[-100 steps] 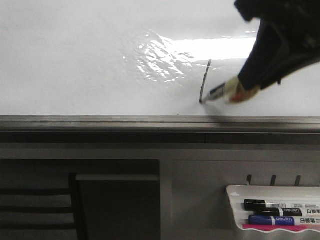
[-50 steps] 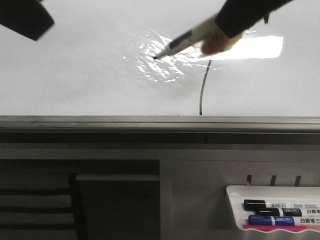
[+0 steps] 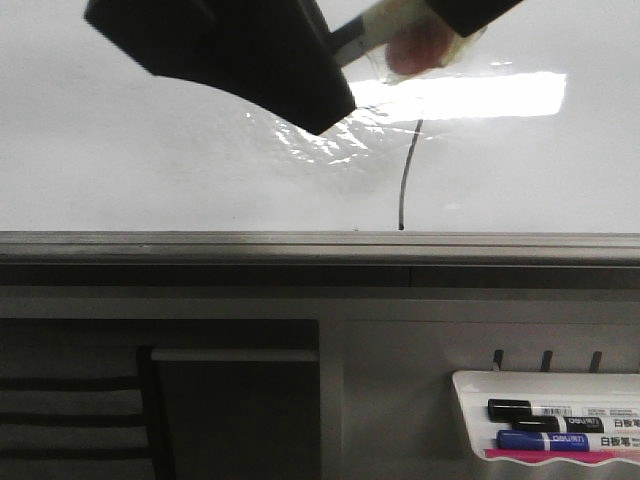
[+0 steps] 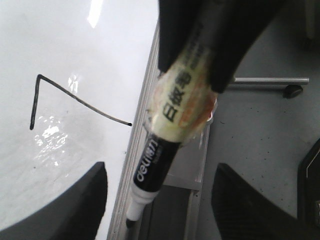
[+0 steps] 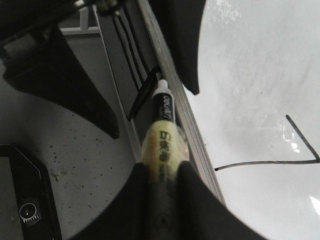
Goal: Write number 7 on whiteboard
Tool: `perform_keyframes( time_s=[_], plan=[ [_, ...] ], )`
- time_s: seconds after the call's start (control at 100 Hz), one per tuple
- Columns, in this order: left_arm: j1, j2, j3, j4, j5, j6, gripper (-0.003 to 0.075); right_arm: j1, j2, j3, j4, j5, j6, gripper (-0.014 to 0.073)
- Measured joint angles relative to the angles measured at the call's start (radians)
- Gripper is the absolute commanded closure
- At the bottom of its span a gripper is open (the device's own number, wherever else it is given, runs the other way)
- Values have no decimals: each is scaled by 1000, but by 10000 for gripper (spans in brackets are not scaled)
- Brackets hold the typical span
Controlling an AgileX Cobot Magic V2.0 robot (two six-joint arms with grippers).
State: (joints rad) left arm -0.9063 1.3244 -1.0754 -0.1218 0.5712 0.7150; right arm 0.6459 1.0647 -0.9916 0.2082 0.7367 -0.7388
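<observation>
Right gripper [image 5: 161,175] clamped on taped black marker [image 5: 162,132]; left gripper [image 4: 157,200] apart around its tip. Risk: misaligned handover smears black 7 [image 4: 65,97] on glossy whiteboard [image 3: 150,170].

The right end effector [image 3: 400,40] grips a marker [image 5: 162,131] above the whiteboard [image 3: 130,170], and the left end effector [image 3: 230,50] crowds in just beside it — the marker's tip end is hidden behind it. Below both, bare board lies open down to the grey frame [image 3: 300,245]; only the number 7 [image 3: 405,175] marks it. Well below the right one sits a marker tray [image 3: 470,400].
</observation>
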Motion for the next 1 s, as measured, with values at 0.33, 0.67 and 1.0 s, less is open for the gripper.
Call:
perform_keyframes(
  time_s=[0.33,0.67,1.0],
  plan=[
    [-2,14,0,-9,-20,39,537,0,0,0,-6,1,-116,647],
    [-4,15,0,-5,-31,58,714,0,0,0,-6,7,-124,647],
    [-6,15,0,-1,-23,71,741,0,0,0,-6,13,-129,594]
  ],
)
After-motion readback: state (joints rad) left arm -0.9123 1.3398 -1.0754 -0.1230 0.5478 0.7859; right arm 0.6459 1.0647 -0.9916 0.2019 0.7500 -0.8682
